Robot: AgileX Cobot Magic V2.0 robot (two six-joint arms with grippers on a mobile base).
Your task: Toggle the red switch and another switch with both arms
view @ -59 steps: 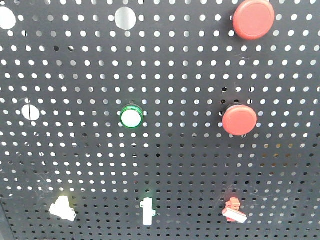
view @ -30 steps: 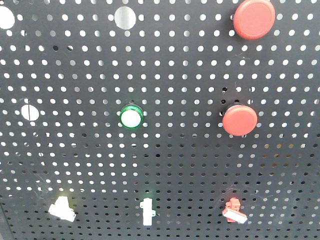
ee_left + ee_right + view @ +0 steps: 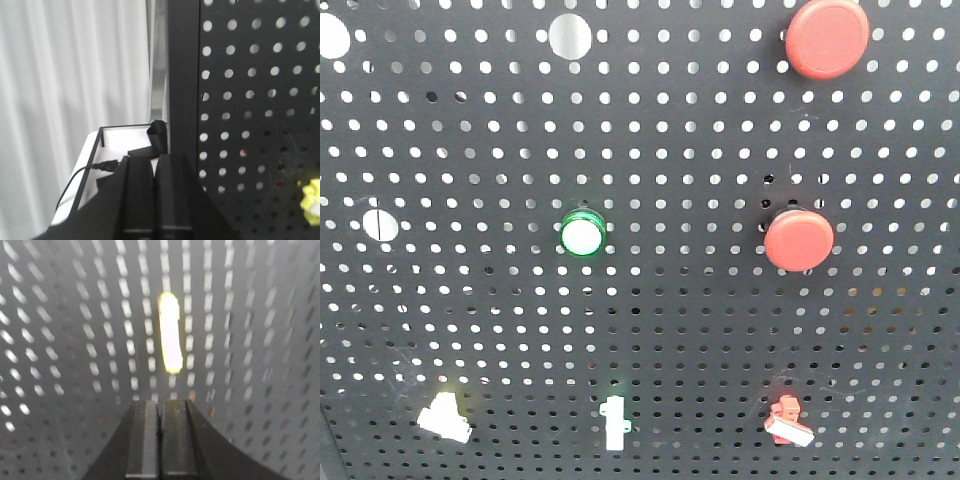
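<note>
Pale-yellow switch (image 3: 312, 199) off beside the left jaws; these and the right jaws pressed together.

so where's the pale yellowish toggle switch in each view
Front view: the pale-yellow switch sits at the bottom left of the pegboard.
Left wrist: the pale-yellow switch is probably the blurred yellow shape low at the right edge.
Right wrist: not in it.
Shared landmark: the black pegboard shows in all three.
</note>
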